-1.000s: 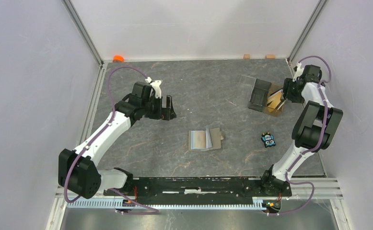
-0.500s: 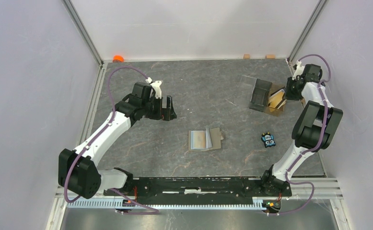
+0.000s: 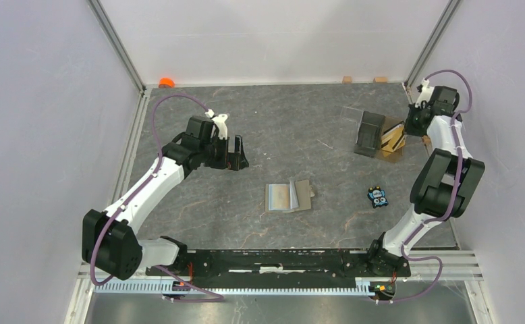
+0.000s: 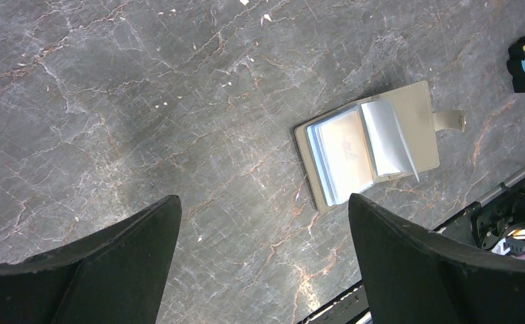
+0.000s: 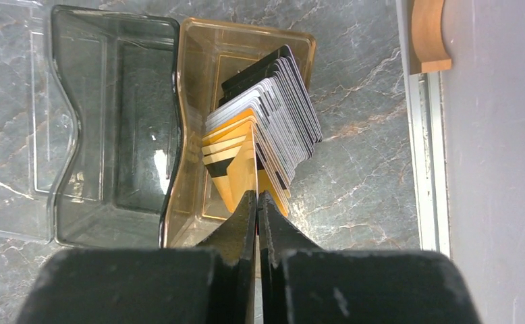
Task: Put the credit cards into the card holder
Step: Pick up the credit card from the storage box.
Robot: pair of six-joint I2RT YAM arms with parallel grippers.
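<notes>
The card holder (image 3: 288, 196) lies open on the table's middle, its pale inside (image 4: 344, 150) facing up. The credit cards (image 5: 273, 118) stand in a fanned stack inside an amber box (image 5: 199, 74) at the far right (image 3: 389, 140). My right gripper (image 5: 257, 194) is over that box (image 3: 408, 128), shut on the top edge of one orange card (image 5: 254, 158). My left gripper (image 4: 263, 198) hovers open and empty, up and left of the card holder (image 3: 236, 152).
A clear box with a dark compartment (image 5: 111, 121) adjoins the amber one. A small black toy with a blue face (image 3: 378, 197) lies right of the card holder. Wooden blocks (image 3: 347, 79) and an orange object (image 3: 167, 82) sit at the back wall.
My right gripper has closed its jaws onto an orange card and risen slightly. The left arm has not moved.
</notes>
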